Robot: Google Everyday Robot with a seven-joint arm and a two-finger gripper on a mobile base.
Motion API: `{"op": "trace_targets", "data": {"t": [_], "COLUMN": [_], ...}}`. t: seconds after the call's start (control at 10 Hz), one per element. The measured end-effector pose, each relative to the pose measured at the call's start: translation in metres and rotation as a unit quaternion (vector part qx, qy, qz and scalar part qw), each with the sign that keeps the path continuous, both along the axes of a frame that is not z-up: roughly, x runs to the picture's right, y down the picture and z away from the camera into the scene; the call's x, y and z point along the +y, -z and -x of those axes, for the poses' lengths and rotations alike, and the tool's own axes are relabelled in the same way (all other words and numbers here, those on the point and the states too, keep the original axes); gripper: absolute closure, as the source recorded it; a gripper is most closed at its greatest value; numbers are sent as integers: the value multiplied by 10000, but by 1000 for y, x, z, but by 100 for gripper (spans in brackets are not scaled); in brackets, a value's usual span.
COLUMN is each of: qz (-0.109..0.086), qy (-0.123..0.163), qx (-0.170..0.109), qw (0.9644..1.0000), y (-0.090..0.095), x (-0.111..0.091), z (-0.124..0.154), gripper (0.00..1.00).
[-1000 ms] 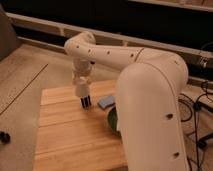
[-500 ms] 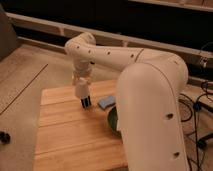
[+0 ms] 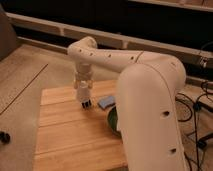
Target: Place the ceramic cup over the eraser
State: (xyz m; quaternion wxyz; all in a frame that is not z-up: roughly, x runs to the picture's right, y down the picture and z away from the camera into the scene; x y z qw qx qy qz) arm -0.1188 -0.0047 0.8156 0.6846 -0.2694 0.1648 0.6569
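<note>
A small shift down over the last second: white two-finger gripper (image 3: 86,103) still lowering, pointing straight down from the white jointed robot arm (image 3: 107,56), low over the back part of the light wooden plank tabletop (image 3: 65,135). Jaws together, white cup pinched between them. Just beside the gripper, near but apart, a flat blue rectangular pad (image 3: 106,102). Further forward, a round green bowl (image 3: 113,121), half hidden by the bulky near section of the arm.

The small white handleless ceramic cup is in the jaws. The small black striped eraser shows right under the cup. Both in view, not masked by the arm filling the near right of the view.

For the task, as a judgement: some progress in this last second, the cup being lowered at the eraser. Best read as a pause or a missed grasp rather than a carry, given closed, empty-looking jaws. Cup not yet fully over eraser, as far as visible.

Next, probably: lower the held cup the rest of the way, mouth-down around the narrower eraser, then part the jaws. Risks: smooth ceramic slipping from the grip, or the rim knocking the eraser aside on the way down.
</note>
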Motion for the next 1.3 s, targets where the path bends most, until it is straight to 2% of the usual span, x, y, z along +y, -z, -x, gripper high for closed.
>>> {"op": "trace_targets", "data": {"t": [0.3,0.6,0.8,1.3], "qz": [257,268,216,314], "qy": [-35,123,176,376], "qx": [110,138,75,-23], "qw": [9996,9995,9996,9988], "y": [-21,-49,-65,-74], "x": [21,33,33,42], "z": [-9,-15,-9,10], "gripper": [100,100,100,100]}}
